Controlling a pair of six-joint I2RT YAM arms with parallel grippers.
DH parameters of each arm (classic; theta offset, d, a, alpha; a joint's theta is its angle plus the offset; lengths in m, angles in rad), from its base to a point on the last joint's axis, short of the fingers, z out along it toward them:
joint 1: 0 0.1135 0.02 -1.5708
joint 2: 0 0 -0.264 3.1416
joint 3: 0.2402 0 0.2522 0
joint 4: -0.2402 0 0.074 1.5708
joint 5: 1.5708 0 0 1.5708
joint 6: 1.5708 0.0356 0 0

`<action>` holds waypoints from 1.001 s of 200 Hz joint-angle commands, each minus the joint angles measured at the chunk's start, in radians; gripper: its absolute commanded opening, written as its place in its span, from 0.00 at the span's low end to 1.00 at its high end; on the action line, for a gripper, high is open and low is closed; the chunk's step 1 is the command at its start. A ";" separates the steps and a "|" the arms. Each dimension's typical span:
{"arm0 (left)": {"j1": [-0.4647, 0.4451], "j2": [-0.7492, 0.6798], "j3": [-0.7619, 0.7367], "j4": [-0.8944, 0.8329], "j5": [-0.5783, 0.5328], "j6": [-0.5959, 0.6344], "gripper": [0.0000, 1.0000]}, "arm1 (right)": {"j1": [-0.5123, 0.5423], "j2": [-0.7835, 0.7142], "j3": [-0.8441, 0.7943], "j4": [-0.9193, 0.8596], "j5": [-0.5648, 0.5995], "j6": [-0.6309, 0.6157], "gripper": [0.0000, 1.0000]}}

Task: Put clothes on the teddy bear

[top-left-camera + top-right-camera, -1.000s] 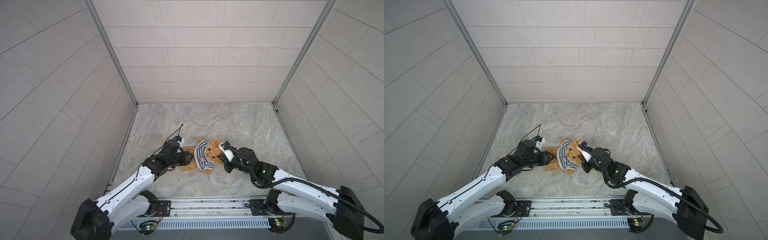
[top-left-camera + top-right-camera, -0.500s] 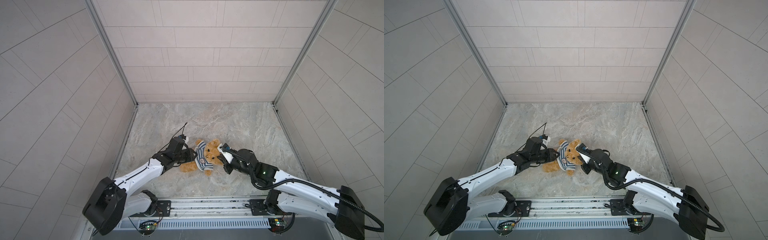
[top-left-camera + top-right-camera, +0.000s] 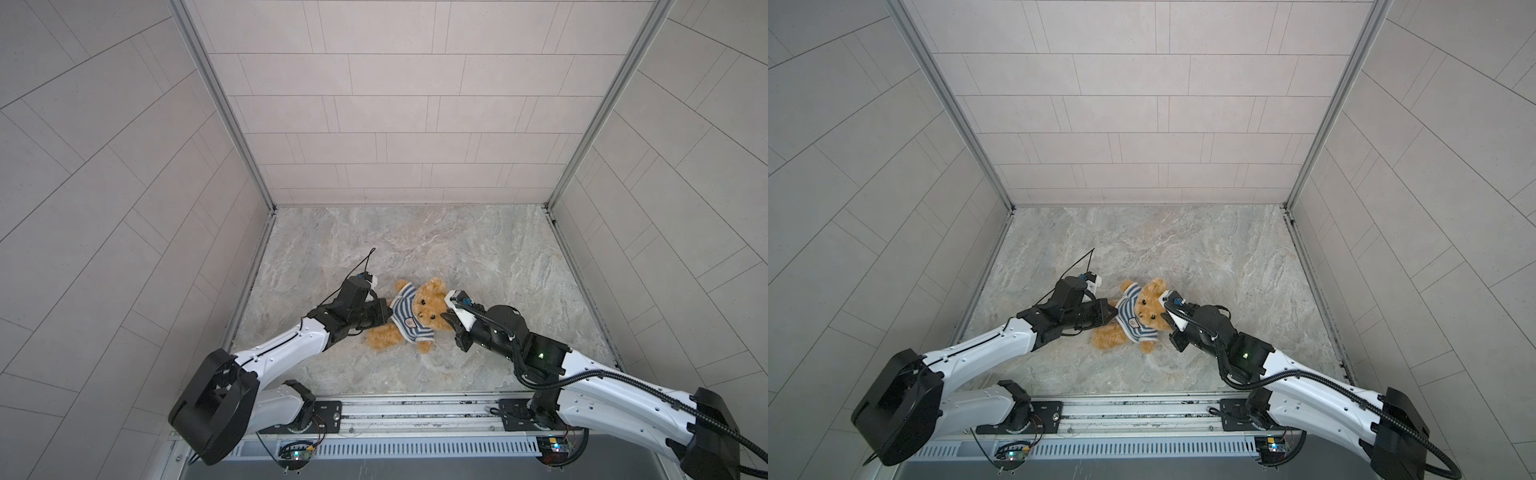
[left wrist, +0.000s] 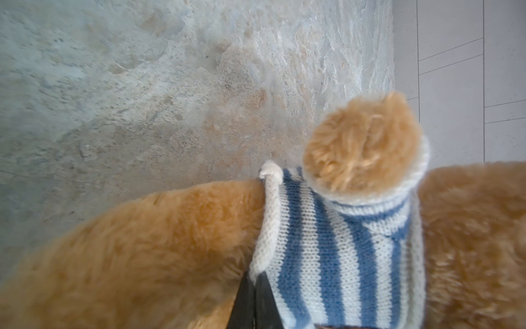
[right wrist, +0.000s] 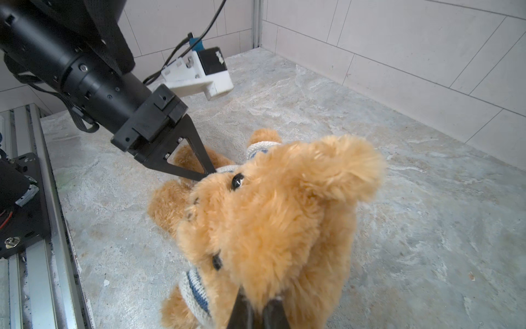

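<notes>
The teddy bear (image 3: 430, 309) (image 3: 1150, 311) lies on the marble floor in both top views, wearing a blue-and-white striped shirt (image 3: 405, 318) (image 3: 1129, 318). My left gripper (image 3: 388, 316) (image 3: 1115, 313) is at the bear's left side. In the left wrist view it (image 4: 254, 280) is shut on the white hem of the shirt (image 4: 336, 250), and a furry paw (image 4: 361, 142) sticks out of a sleeve. My right gripper (image 3: 446, 319) (image 3: 1168, 319) is at the bear's head. In the right wrist view it (image 5: 257, 304) is shut on fur of the teddy bear (image 5: 270, 213).
Tiled walls close the floor on three sides. A metal rail (image 3: 415, 411) with both arm bases runs along the front edge. The left arm's white camera mount (image 5: 199, 77) and its cable stand above the floor behind the bear.
My left gripper has moved a little along the bear and shut on the shirt's hem. The right gripper has kept its grip on the bear's head, and the bear has shifted little.
</notes>
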 commanded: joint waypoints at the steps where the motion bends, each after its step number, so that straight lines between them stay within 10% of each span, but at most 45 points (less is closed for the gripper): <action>1: 0.022 0.015 -0.027 -0.007 -0.045 0.018 0.00 | 0.006 -0.051 -0.005 0.064 0.047 -0.005 0.00; 93: -0.025 -0.011 -0.001 -0.016 -0.020 0.034 0.00 | 0.006 -0.066 -0.027 0.071 0.072 0.013 0.00; 151: -0.143 -0.132 -0.023 -0.024 -0.017 -0.023 0.39 | 0.007 -0.069 -0.023 0.087 0.078 0.023 0.00; 200: -0.195 -0.135 -0.033 -0.025 -0.069 -0.061 0.43 | 0.007 -0.067 -0.031 0.112 0.074 0.037 0.00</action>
